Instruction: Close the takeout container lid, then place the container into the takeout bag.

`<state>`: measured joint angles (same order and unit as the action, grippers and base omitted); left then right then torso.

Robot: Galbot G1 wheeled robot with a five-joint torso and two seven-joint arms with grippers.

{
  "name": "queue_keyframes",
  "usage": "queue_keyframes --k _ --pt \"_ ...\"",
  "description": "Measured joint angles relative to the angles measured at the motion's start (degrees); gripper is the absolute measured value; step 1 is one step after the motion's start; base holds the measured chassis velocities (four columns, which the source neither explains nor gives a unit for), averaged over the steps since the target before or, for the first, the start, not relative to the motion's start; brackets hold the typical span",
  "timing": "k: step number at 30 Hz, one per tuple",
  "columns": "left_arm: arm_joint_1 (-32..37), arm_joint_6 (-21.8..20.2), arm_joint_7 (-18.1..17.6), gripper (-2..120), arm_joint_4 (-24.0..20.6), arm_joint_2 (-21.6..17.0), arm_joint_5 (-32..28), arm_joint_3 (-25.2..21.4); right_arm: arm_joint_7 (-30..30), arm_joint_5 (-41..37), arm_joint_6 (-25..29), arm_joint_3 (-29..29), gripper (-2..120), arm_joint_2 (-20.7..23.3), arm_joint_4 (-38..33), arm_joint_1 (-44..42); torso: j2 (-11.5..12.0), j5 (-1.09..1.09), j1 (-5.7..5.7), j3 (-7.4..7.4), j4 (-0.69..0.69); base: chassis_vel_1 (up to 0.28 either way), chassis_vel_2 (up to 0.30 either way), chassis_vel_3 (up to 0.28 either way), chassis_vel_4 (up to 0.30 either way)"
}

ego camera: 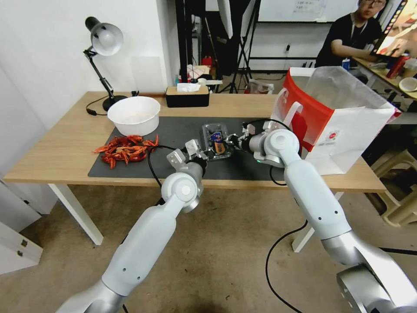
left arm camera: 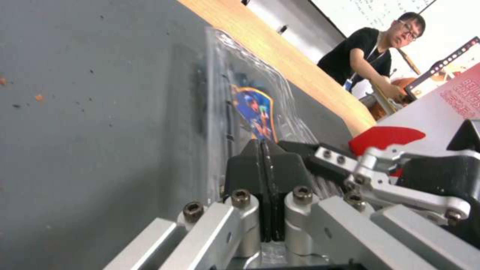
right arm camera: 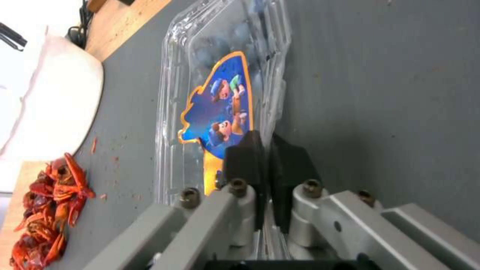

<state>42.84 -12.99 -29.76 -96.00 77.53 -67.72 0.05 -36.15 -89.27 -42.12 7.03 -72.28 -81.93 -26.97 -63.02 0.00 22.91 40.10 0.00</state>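
Two white robot arms reach forward from the near edge over the pale wooden table [ego camera: 65, 143] and meet at the small clear plastic takeout container [ego camera: 216, 141], which lies flat on the dark grey mat [ego camera: 173, 130] near the middle of the table. Its clear lid [right arm camera: 220, 97], with the blue and orange oblong label facing up, is down over the dark berries. From the near left, the left gripper [ego camera: 200, 152] has its black fingers [left arm camera: 250, 165] pressed together, pinching the thin rim of the container at one side. Opposite it, the right gripper [ego camera: 234, 141] comes in from the right, its black pads [right arm camera: 245, 157] likewise pinched onto the container's edge beside the label.

Just right of the right wrist stands the large boxy red-and-white paper takeout bag [ego camera: 347, 130], upright and open at the top, its translucent liner sticking up. Farther left on the mat sit a round white bowl [ego camera: 134, 115] and, nearer, a heap of red crayfish [ego camera: 126, 150]. A black tissue box [ego camera: 187, 96] rests at the back.
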Motion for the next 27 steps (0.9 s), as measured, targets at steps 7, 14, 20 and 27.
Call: queue_keyframes --k 7,14,20,27 --pt "0.7 0.3 0.2 0 -1.4 -0.7 0.0 -1.4 1.4 -0.4 0.0 0.9 0 0.1 0.5 0.0 0.0 -0.01 0.00 0.00 -0.01 0.000 0.000 0.000 0.000" --pt "3.6 0.0 1.3 0 -6.1 -4.3 4.5 -4.2 5.7 0.6 0.0 2.1 0 -1.0 0.6 -0.5 0.0 -0.01 0.01 0.00 0.00 0.000 0.000 0.000 0.000" --pt "12.0 -0.5 7.1 17 -13.2 -9.5 18.5 -7.7 12.8 4.0 0.2 2.9 0 -1.1 -0.5 -1.0 0.0 -0.01 -0.01 0.00 0.05 0.000 0.000 0.000 0.000" --pt "14.5 0.5 9.9 45 -13.7 -11.9 30.9 -7.8 24.2 10.2 5.4 5.6 0 2.0 -6.0 -5.3 0.0 0.03 0.00 0.00 -0.07 0.000 0.000 0.000 0.000"
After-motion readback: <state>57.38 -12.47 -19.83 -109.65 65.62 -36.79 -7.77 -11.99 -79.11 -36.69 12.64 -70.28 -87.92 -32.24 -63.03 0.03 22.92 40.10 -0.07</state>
